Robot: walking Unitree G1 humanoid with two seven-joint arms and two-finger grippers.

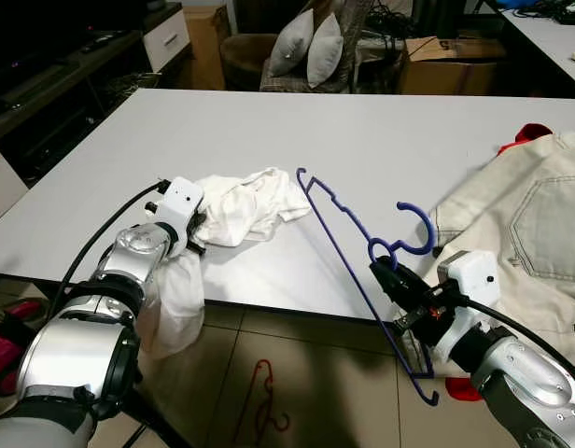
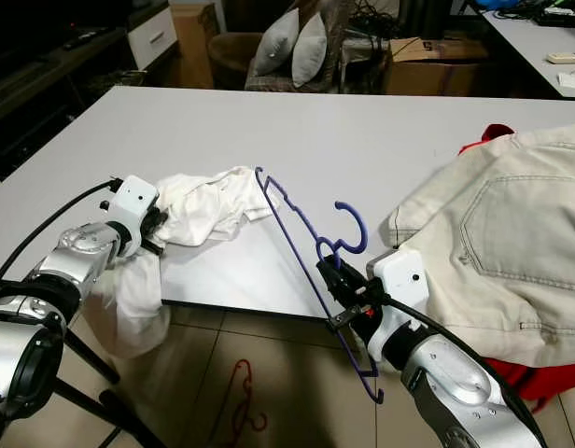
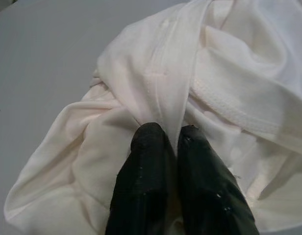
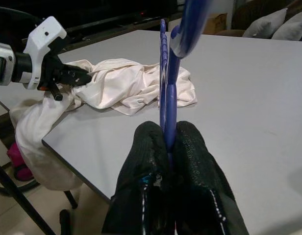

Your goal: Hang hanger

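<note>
Your blue hanger (image 1: pixel 348 238) is pinched at its neck by the right gripper (image 1: pixel 388 273), hook up, long axis running from the table (image 1: pixel 362 131) edge toward the white shirt (image 1: pixel 245 205). The left gripper (image 1: pixel 196 233) is clamped on that shirt, well to the left of the hanger's far tip.
</note>
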